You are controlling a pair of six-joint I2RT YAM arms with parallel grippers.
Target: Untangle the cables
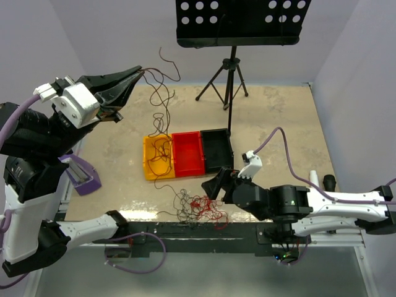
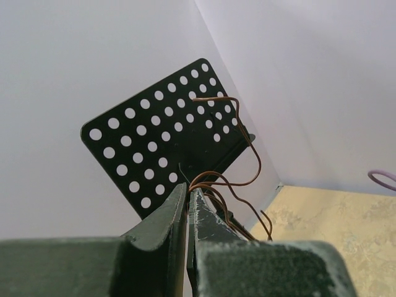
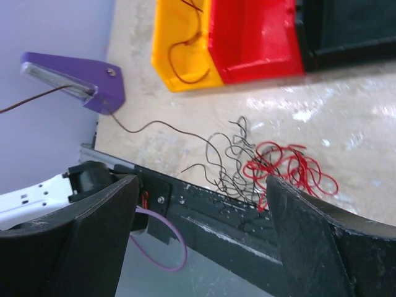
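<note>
Starting at the upper left of the overhead view, the left gripper (image 1: pixel 137 73) hangs high above the table (image 1: pixel 278 111), its jaws pinched shut on a brown wire (image 1: pixel 162 105). Its wrist view shows thin strands curling out from between the closed tips. The wire drops in loose curls toward mid-frame and dips into the yellow bin (image 1: pixel 148 164). From there it appears to run on to the tangle (image 1: pixel 199 207), a knot of black and red strands at the table's near edge, lower centre. The held wire's long axis therefore runs from upper left to lower centre, and it looks slack, not taut.

Just right of the knot sits the right gripper (image 1: pixel 218 185), spread wide and holding nothing. In its wrist view the tangle lies just beyond the 2 fingers, with the red loops toward the right one. This arm is by far the nearer, so the next pinch on the knot is probably its job, while the left stays up high.

The tabletop is mottled beige and glossy toward the front. 3 bins stand side by side at centre, the red bin (image 1: pixel 187 154) and black bin (image 1: pixel 216 148) following the yellow. A purple block (image 1: pixel 83 176) lies at the left edge, a music stand (image 1: pixel 241 21) rises at upper centre, and pale walls close in on both sides.
</note>
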